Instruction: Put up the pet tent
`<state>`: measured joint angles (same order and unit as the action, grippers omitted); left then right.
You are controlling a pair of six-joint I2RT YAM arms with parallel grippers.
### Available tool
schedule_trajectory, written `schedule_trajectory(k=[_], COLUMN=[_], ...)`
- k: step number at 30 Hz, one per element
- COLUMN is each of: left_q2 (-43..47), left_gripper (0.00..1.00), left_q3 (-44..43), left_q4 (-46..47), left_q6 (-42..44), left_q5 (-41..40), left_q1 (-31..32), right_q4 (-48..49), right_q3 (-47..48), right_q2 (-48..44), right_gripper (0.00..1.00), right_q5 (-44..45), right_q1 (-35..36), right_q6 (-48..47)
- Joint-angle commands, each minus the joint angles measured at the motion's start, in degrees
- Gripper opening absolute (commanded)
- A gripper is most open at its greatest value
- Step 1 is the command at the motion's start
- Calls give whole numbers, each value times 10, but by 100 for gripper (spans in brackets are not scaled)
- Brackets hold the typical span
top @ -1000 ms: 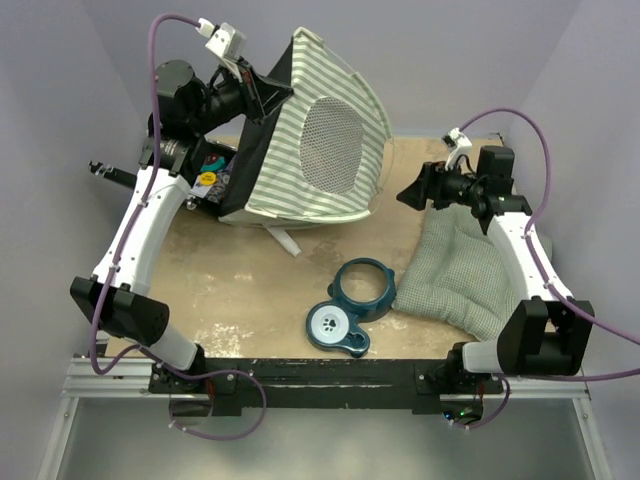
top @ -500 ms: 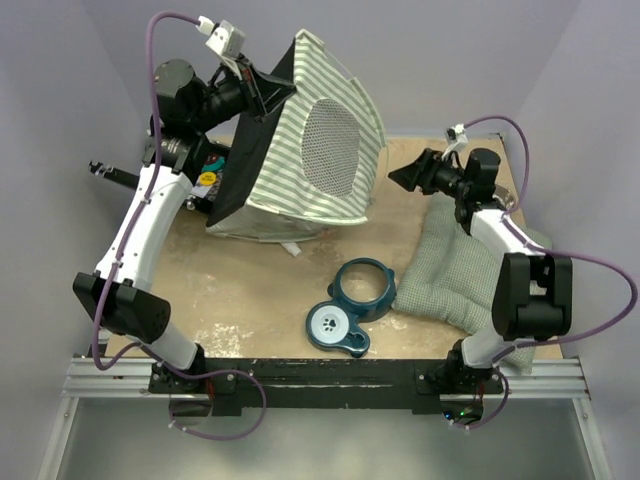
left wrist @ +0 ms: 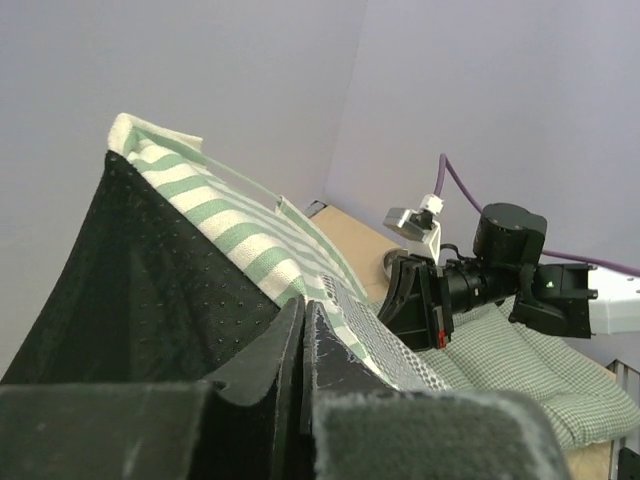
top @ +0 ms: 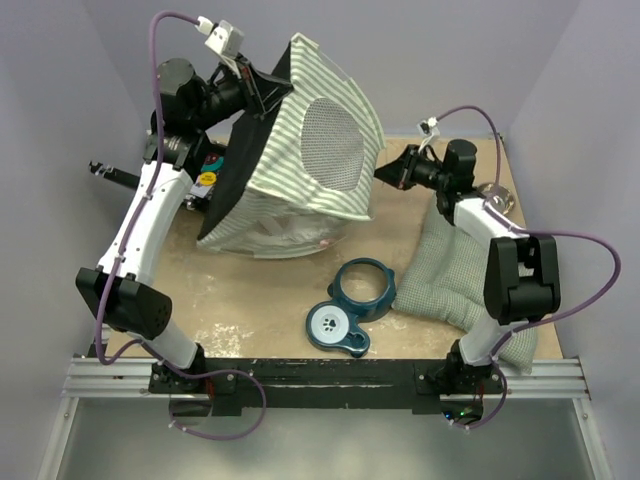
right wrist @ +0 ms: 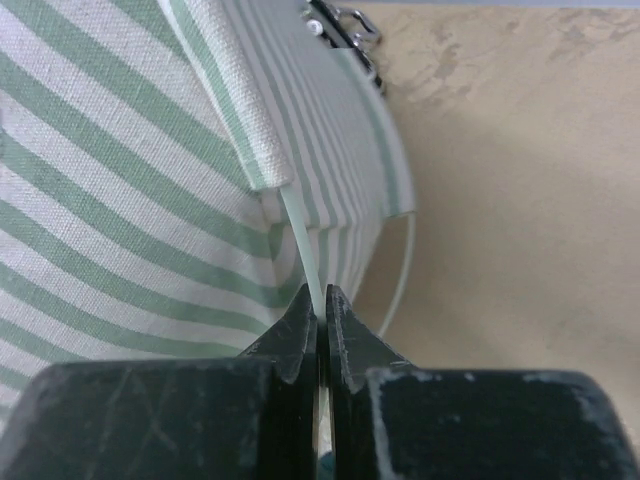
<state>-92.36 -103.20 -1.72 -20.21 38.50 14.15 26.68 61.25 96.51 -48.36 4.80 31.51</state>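
Top view: the tent (top: 300, 150) is at the far left of the table (top: 250, 290), held up and tilted, with its black floor panel facing left, its striped side and round mesh window facing the camera, and its lower edge sagging onto the table. The left gripper (top: 270, 90) is clamped on the tent's upper far edge where the black panel meets the striped fabric. The right gripper (top: 385, 172) is closed at the tent's right edge, its arm reaching in over the cushion (top: 455, 275), which lies flat at the right. The bowl stand (top: 350, 305) lies near centre, clear of the tent and touching the cushion's left edge. Left wrist view: the left gripper (left wrist: 303, 310) has its fingers pressed together on the tent (left wrist: 200, 210) at the seam of black panel and striped cloth; the right gripper (left wrist: 410, 300) is at the tent's far edge, above the cushion (left wrist: 510, 370). Right wrist view: the right gripper (right wrist: 322, 300) has its fingertips pinched on the thin white pole (right wrist: 300, 240), which emerges from a fabric sleeve of the tent (right wrist: 100, 150). The striped cloth fills the left of this view; the bare table (right wrist: 500, 200) lies to the right.
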Motion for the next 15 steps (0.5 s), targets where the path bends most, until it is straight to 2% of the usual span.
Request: schedule_trajectory(k=[1,3,4,6,8,12,15], left_q2=[8,8,9,16,19,30,46], left_gripper=[18,45,56,66,67,67,67], left_q3=[-30,-35,-38,-40,-43,-49,-36], left_q4=[29,22,19,24,38,31,33], left_q6=[19,37,49,76,104,228,280], left_q5=[-13,-24,-36,-61,-62,-43,-53], left_q1=[-11,-18,-22,-34,-50,-55,-54], right_q4=[-163,-309,-359,-432,-455,-489,-520], right_q3=[141,239,289,351,378,433,477], right_q2=[-12,-6,-5,-11,-32,-51,-51], right_gripper=[0,0,0,0,0,0,0], right_q5=[31,64,84,124,161,197,270], right_q1=[-13,-13,-13,-13,-13,-5,4], right_q6=[-80,-147,-164,-181,-171,-155,-162])
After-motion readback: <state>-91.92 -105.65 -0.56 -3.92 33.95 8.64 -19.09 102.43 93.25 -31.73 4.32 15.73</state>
